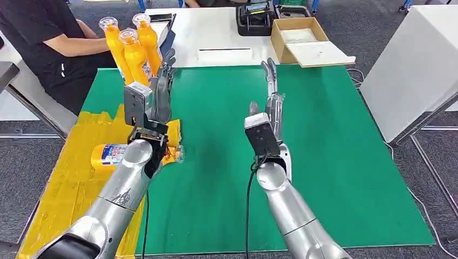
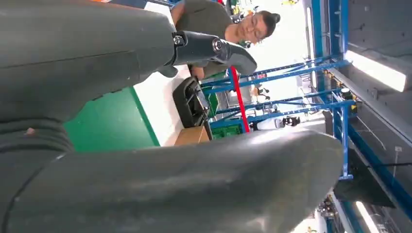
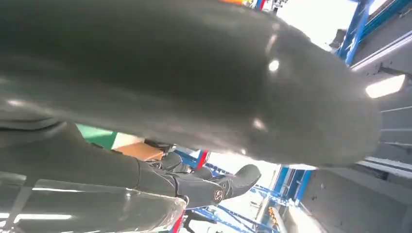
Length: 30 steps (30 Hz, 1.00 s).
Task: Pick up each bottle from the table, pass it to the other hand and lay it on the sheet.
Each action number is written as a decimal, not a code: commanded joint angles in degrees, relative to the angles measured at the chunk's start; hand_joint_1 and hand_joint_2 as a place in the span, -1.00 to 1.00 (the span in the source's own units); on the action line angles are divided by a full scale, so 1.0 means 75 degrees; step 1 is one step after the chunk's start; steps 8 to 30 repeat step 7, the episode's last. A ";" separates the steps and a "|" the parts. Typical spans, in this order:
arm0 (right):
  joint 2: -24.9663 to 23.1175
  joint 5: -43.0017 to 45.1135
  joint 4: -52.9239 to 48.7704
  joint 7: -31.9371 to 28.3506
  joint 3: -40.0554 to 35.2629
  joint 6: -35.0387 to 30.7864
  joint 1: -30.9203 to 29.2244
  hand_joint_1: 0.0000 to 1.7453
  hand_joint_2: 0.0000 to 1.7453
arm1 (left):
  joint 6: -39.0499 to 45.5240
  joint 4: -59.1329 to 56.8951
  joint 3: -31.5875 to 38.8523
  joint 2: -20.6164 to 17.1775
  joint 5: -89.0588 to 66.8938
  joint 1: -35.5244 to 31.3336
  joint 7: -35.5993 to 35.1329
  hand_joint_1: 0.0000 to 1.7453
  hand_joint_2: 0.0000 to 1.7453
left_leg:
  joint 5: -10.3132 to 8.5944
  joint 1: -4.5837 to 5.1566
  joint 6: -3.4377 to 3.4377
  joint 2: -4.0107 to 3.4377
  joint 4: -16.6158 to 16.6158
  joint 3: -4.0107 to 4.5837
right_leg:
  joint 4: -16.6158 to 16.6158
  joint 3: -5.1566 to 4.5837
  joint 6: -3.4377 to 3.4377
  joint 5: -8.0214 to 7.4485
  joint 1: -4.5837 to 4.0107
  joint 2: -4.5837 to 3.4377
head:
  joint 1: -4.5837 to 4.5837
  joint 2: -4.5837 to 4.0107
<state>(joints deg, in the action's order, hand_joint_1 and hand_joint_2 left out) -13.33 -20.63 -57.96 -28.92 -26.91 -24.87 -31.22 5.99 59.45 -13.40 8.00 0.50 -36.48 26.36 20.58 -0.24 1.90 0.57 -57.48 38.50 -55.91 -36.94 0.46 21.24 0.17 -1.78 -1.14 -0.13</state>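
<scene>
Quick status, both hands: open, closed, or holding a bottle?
Left hand: open, fingers extended, holding nothing.
Right hand: open, fingers extended, holding nothing.

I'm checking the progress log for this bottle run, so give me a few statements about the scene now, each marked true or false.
1. One bottle lies on the yellow sheet. True.
2. Three bottles stand upright at the far left of the green mat. True.
3. The right hand holds a bottle. False: its fingers are stretched out and hold nothing.
4. The left hand holds nothing. True.
5. The cardboard box sits on the yellow sheet. False: it sits on the white table beyond the mat.
</scene>
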 commanded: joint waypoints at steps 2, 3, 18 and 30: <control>0.0050 -0.0114 0.0341 0.0083 0.0214 0.0034 -0.0211 -1.00 -1.00 | -0.0137 -0.0504 0.0149 0.0041 -0.0397 -0.0244 -0.0098 -1.00 -1.00 | 0.0022 0.0006 -0.0018 0.0004 -0.0005 -0.0045 | -0.0008 0.0047 -0.0001 0.0026 0.0002 0.0032 | 0.0000 0.0000; 0.0062 -0.0154 0.0301 0.0114 0.0241 0.0053 -0.0182 -1.00 -1.00 | -0.0145 -0.0480 0.0191 0.0062 -0.0427 -0.0219 -0.0115 -1.00 -1.00 | 0.0011 0.0002 -0.0013 0.0005 0.0000 -0.0028 | -0.0001 0.0030 -0.0001 0.0014 0.0000 0.0023 | -0.0003 0.0000; 0.0077 -0.0287 0.0117 0.0207 0.0266 0.0142 -0.0083 -1.00 -1.00 | -0.0130 -0.0271 0.0324 0.0061 -0.0456 -0.0075 -0.0162 -1.00 -1.00 | 0.0011 0.0002 -0.0011 0.0002 0.0000 -0.0026 | 0.0000 0.0027 -0.0001 0.0013 -0.0001 0.0019 | -0.0003 0.0000; 0.0077 -0.0287 0.0117 0.0207 0.0266 0.0142 -0.0083 -1.00 -1.00 | -0.0130 -0.0271 0.0324 0.0061 -0.0456 -0.0075 -0.0162 -1.00 -1.00 | 0.0011 0.0002 -0.0011 0.0002 0.0000 -0.0026 | 0.0000 0.0027 -0.0001 0.0013 -0.0001 0.0019 | -0.0003 0.0000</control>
